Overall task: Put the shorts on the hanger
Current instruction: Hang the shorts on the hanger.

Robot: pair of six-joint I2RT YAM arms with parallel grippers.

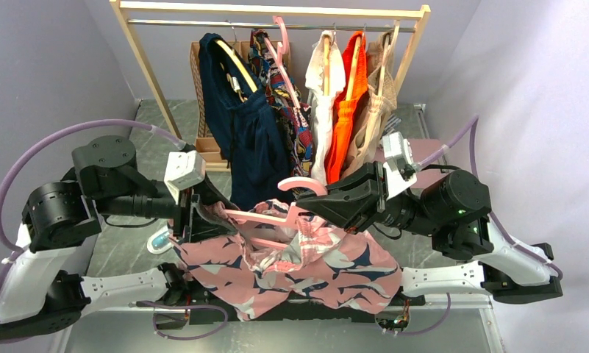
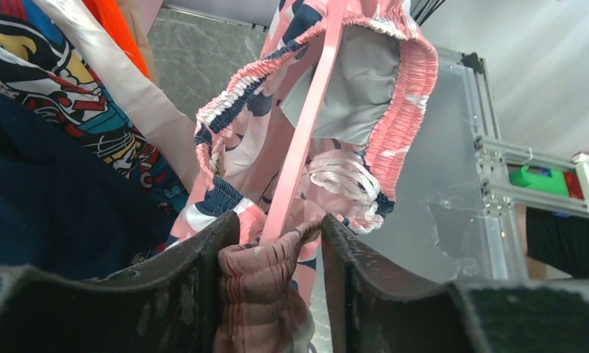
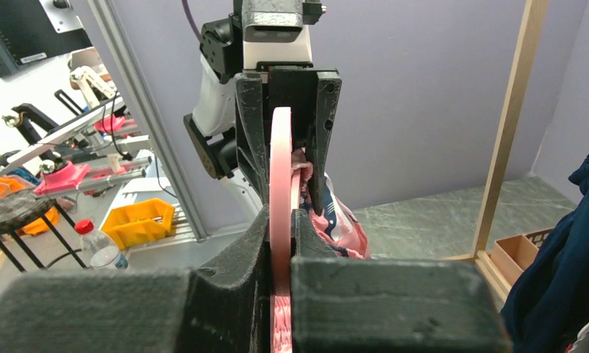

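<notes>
The shorts [image 1: 306, 268], pink with a navy and white print, hang in a loose heap between both arms above the table's front edge. Their gathered waistband [image 2: 398, 81] loops around the pale-pink hanger [image 2: 313, 110], which runs level between the grippers [image 1: 265, 217]. My left gripper [image 2: 280, 220] grips a bunched piece of waistband [image 2: 258, 287], with the hanger's arm passing between its fingers. My right gripper [image 3: 280, 220] is shut on the hanger [image 3: 280, 154] at its hook end [image 1: 306, 184]. Pink fabric [image 3: 335, 217] shows just beyond it.
Behind stands a wooden clothes rack [image 1: 276, 9] hung with a navy garment [image 1: 243, 140], a multicolour patterned one [image 1: 287, 103], white and orange pieces [image 1: 346, 110]. A wooden box [image 1: 206, 147] sits at its foot. A small white-teal object [image 1: 159, 241] lies by the left arm.
</notes>
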